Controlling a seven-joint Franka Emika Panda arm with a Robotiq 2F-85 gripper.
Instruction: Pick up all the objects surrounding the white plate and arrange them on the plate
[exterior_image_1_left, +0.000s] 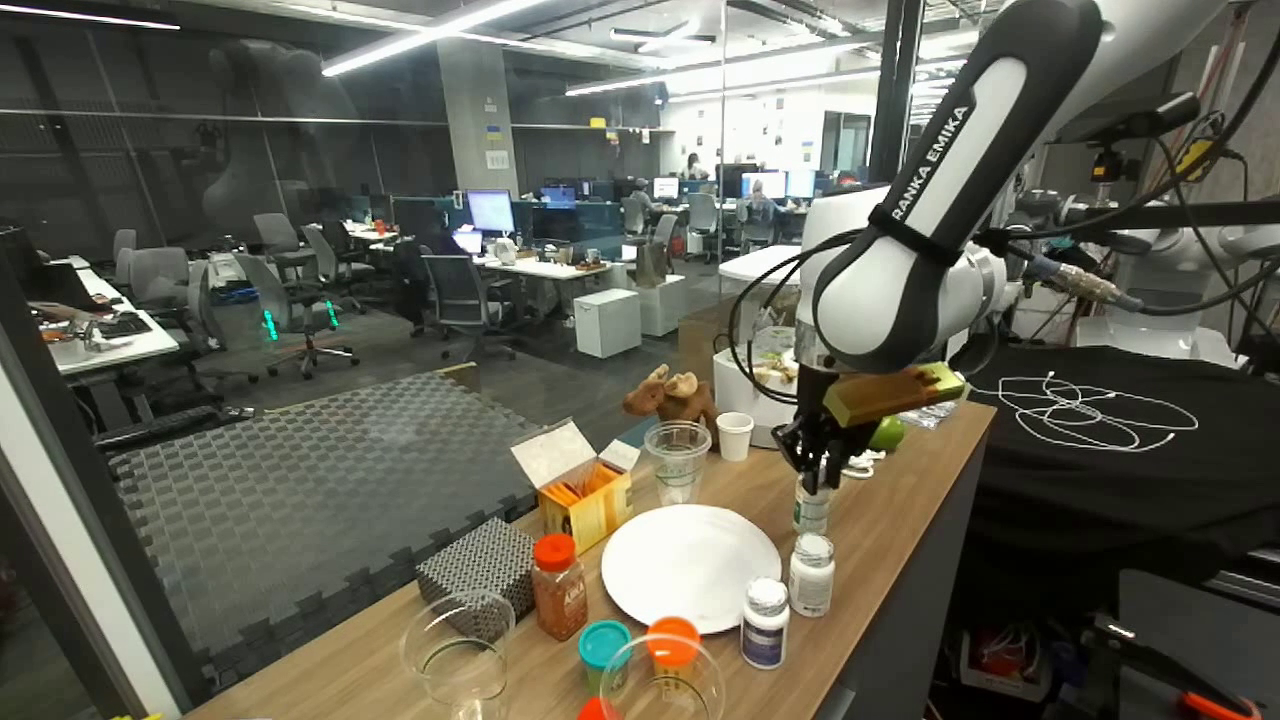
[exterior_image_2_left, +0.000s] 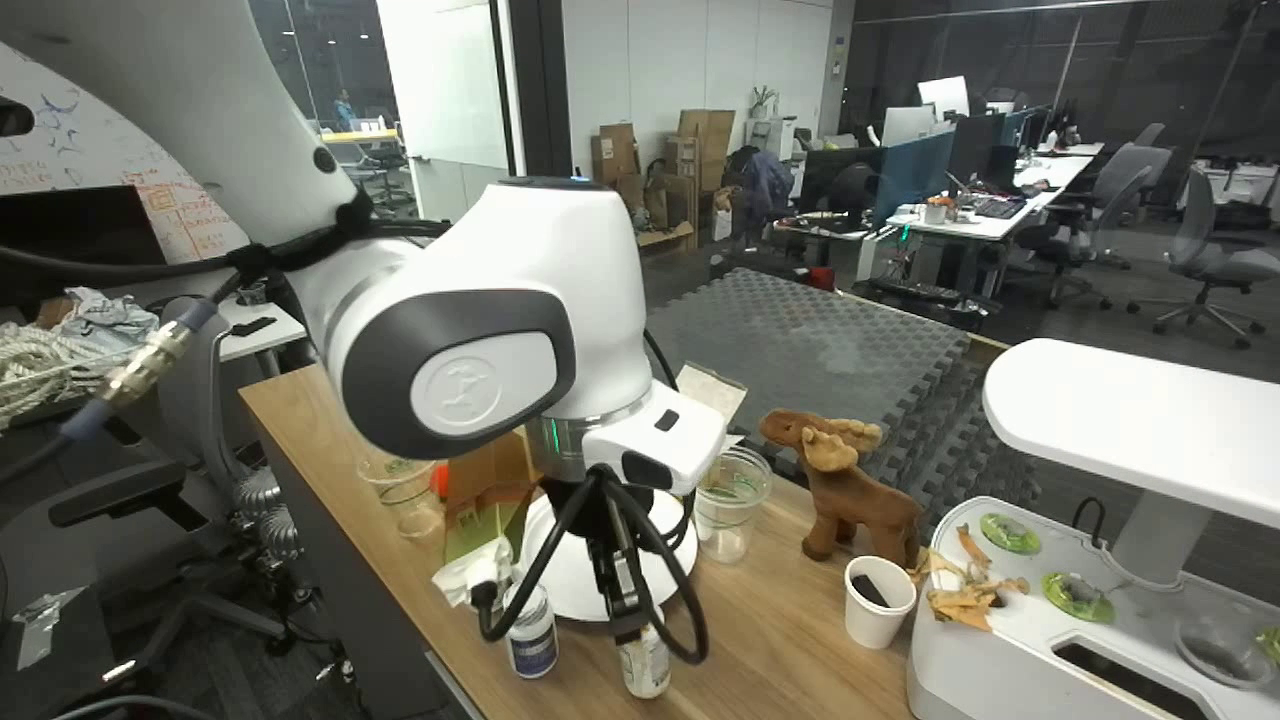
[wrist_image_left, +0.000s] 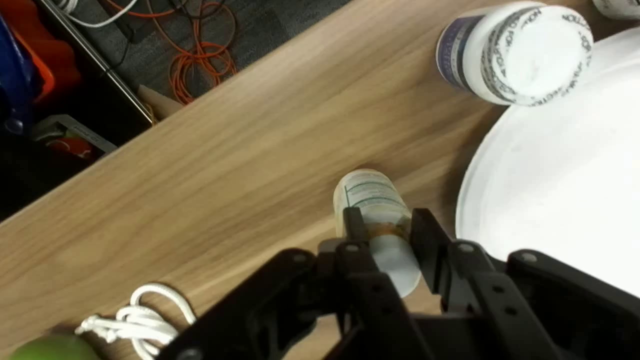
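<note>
White plate (exterior_image_1_left: 690, 565): flat on the wooden table (exterior_image_1_left: 885, 520); dial for the lines below, 12 toward the top of this exterior view.
Gripper (wrist_image_left: 388, 220): pointing down at 2 o'clock; jaws clenched on the green-labelled white bottle (wrist_image_left: 372, 192), one finger each side, near its capped end.
Grasped bottle: upright or nearly so, off the rim with a strip of bare wood between; seen in both exterior views. Whether its base bears on the wood, cannot tell.
White bottle (exterior_image_1_left: 811, 580): 3 o'clock, upright, just beside the plate.
Purple-labelled white bottle (exterior_image_1_left: 764, 640): 4 o'clock, upright, close to the rim; touching or not, unclear.
Red-capped orange bottle (exterior_image_1_left: 559, 595): 9 o'clock, upright, near the rim.
Teal-topped cup (exterior_image_1_left: 604, 645): between 7 and 8.
Orange-topped cup (exterior_image_1_left: 672, 630): 6 o'clock, lower part seen through clear plastic.
Clear plastic cups (exterior_image_1_left: 677, 470): one at 12, one at 6, one farther out at 8.
Orange-and-yellow carton (exterior_image_1_left: 595, 512): 10 o'clock, flaps raised, orange packets (exterior_image_1_left: 580, 488) inside.
Grey patterned block (exterior_image_1_left: 478, 570): 9 o'clock, out past the red-capped bottle.
Plush moose (exterior_image_1_left: 690, 405): well out at 12; white paper cup (exterior_image_1_left: 734, 440) between 12 and 1.
White cord (wrist_image_left: 145, 325): loosely coiled, wrist view, 8 o'clock from the grasped bottle.
</note>
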